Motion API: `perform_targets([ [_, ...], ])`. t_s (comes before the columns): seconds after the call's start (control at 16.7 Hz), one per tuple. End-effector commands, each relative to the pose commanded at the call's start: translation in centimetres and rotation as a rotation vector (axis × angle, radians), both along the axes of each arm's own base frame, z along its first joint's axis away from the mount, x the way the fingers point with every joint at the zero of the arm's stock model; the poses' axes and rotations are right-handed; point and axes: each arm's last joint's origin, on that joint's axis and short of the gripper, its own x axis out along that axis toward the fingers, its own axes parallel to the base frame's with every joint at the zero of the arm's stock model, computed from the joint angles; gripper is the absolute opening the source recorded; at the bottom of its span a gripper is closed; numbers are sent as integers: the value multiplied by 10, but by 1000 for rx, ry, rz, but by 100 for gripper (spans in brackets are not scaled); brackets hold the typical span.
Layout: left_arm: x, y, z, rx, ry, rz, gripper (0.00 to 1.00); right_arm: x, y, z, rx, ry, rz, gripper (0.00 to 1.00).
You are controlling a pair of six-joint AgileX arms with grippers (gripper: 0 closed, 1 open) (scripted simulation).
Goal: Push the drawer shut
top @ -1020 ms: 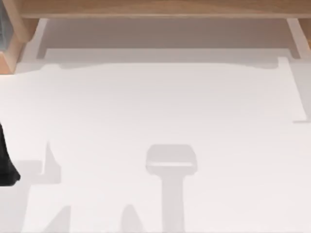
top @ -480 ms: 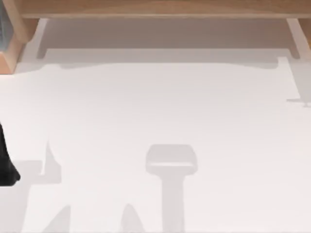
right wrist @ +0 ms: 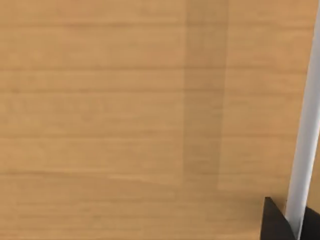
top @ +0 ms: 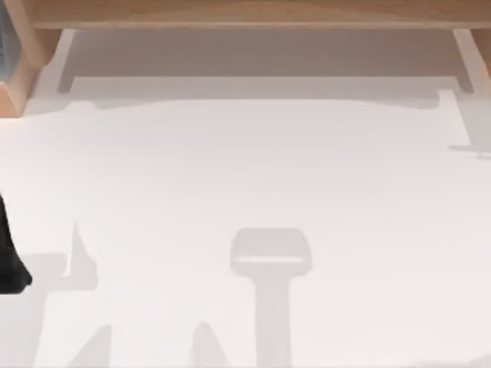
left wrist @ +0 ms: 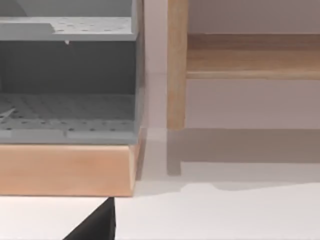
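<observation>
Shelf unit: light wooden base at lower left of the left wrist frame, grey perforated shelves above it; stands apart from the wooden cabinet [top: 245, 15]. In the top frame, corner of the same base visible at upper left edge [top: 11, 92].

Cabinet: wooden frame along the upper edge of the top frame; upright post [left wrist: 176, 65] at centre of the left wrist frame, just beside the shelf unit's side.

Bench [top: 245, 192]: plain white surface, shadows of arms at lower centre.

Left arm: dark body at left edge of the top frame [top: 9, 261]; dark part at lower left of its wrist frame [left wrist: 97, 225], near the shelf unit's base, contact not evident. Tool state: cannot tell.

Right arm: wrist frame close against wood-grain panel [right wrist: 125, 120]; dark tool part at lower right corner [right wrist: 277, 222]. Tool state: cannot tell.

Risks, judged: push applied near the drawer's corner rather than mid-front, skewing and jamming it; tool sliding off the front edge; right arm close to wood, possible scrape.
</observation>
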Motion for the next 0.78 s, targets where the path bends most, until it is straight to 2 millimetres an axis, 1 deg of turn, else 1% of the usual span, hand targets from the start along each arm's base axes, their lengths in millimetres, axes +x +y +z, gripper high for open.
perform_targets([
  [0.06, 0, 0, 0, 0, 0, 0, 100, 8, -1, 0, -1, -2, 0, 0],
  [0.24, 0, 0, 0, 0, 0, 0, 100, 38, -5, 10, -22, -38, 7, 0],
  [0.36, 0, 0, 0, 0, 0, 0, 100, 51, -2, 6, -13, -22, 5, 0],
  [0.66, 0, 0, 0, 0, 0, 0, 100, 51, -3, 4, -6, -14, -3, 0],
  [0.78, 0, 0, 0, 0, 0, 0, 100, 60, -3, 0, 1, 1, -7, 0],
])
